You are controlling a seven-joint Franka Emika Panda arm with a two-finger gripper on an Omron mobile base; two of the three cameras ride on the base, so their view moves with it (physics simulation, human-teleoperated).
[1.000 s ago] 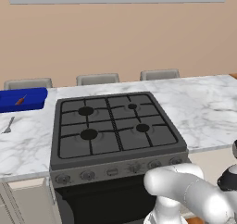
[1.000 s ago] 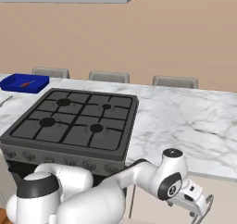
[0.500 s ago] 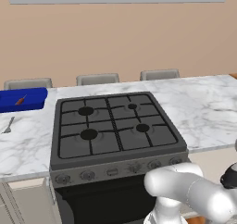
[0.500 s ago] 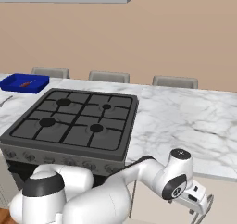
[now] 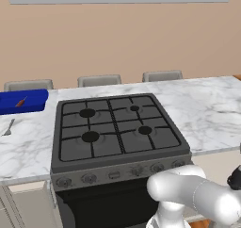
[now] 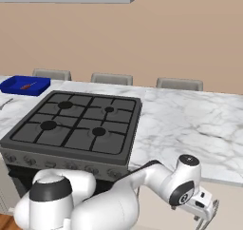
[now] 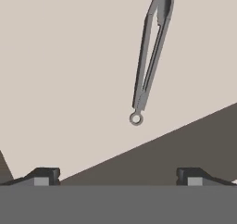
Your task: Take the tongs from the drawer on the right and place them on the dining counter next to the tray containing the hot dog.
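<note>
Arm bent low fwd-right, tool (image 7: 115, 174) wide apart.

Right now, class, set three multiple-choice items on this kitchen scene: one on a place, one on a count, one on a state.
1. Where do the tongs lie?
A. in the drawer
B. on the stove
C. in the tray

2. How many burners has the stove?
A. two
B. four
C. six

3. How stand the gripper fingers?
A. shut on the tongs
B. shut, empty
C. open, empty

Answers: 1 A, they rest on its pale floor; 2 B, four dark rings show; 3 C, tips wide apart, short of the tongs.
</note>
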